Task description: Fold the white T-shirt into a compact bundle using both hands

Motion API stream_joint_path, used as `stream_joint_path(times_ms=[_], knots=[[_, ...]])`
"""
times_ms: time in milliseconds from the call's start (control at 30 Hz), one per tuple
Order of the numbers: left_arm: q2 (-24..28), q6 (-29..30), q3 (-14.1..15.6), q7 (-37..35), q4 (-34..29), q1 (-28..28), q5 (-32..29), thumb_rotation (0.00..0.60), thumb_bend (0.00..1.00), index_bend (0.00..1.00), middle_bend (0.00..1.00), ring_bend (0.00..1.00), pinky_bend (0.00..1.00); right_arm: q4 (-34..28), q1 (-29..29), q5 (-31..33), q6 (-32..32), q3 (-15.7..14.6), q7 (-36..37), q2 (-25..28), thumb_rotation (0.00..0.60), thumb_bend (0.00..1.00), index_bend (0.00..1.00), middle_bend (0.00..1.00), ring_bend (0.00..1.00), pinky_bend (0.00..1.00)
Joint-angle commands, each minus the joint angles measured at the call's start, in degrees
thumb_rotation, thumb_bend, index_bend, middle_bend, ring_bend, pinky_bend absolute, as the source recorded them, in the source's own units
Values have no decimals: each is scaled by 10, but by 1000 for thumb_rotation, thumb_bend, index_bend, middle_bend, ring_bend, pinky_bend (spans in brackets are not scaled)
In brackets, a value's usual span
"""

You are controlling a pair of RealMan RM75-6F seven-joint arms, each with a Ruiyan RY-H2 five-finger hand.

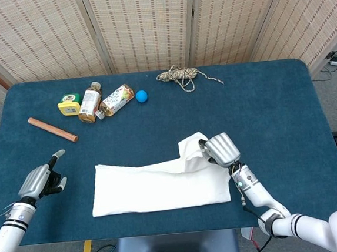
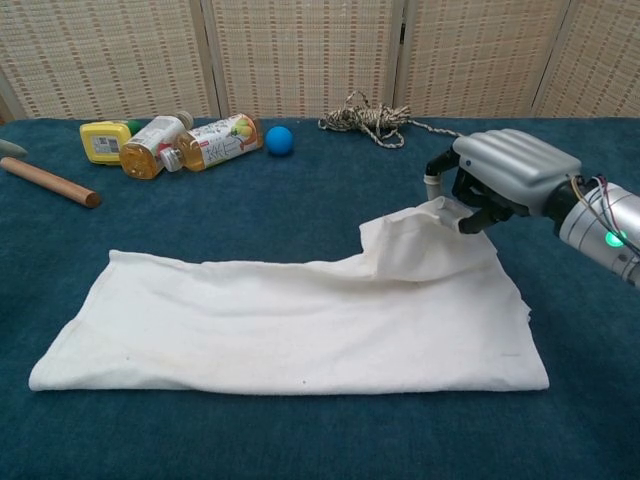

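White T-shirt [image 2: 300,320] flat, sleeve pinched by right robot hand [image 2: 495,180]

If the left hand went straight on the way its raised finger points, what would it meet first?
Probably the wooden stick: the left hand points up-table toward it over bare cloth, though depth is unclear.

One white T-shirt [image 1: 161,182], two bottles [image 1: 88,103], one yellow container [image 1: 68,105], one blue ball [image 1: 141,96], one wooden rod [image 1: 52,129], one rope bundle [image 1: 179,75]

A raised fold of the white T-shirt [image 2: 300,325] is being gripped by the right hand [image 2: 497,178] above the blue table [image 2: 300,215].
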Motion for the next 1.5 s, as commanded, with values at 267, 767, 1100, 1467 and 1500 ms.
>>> stream_joint_path(times_ms=[267, 767, 1100, 1467, 1500], knots=[[1, 0, 2, -8, 5, 7, -2, 600, 505, 27, 935, 875, 947, 107, 51, 21, -24, 21, 41, -54, 600, 547, 659, 972, 960, 1000], [2, 1, 7, -16, 8, 18, -1, 600, 505, 27, 935, 874, 947, 216, 105, 45, -71, 26, 29, -100, 600, 534, 565, 959, 960, 1000], [5, 6, 7, -20, 7, 24, 3, 600, 505, 27, 935, 874, 947, 193, 116, 114, -115, 57, -56, -88, 600, 505, 217, 929, 945, 1000], [10, 7, 8, -19, 1, 28, 2, 600, 505, 27, 935, 875, 947, 154, 138, 190, -184, 80, -99, -71, 600, 384, 199, 922, 943, 1000], [10, 6, 8, -18, 1, 28, 2, 600, 505, 27, 935, 874, 947, 154, 140, 196, -190, 81, -104, -71, 600, 384, 199, 922, 943, 1000]])
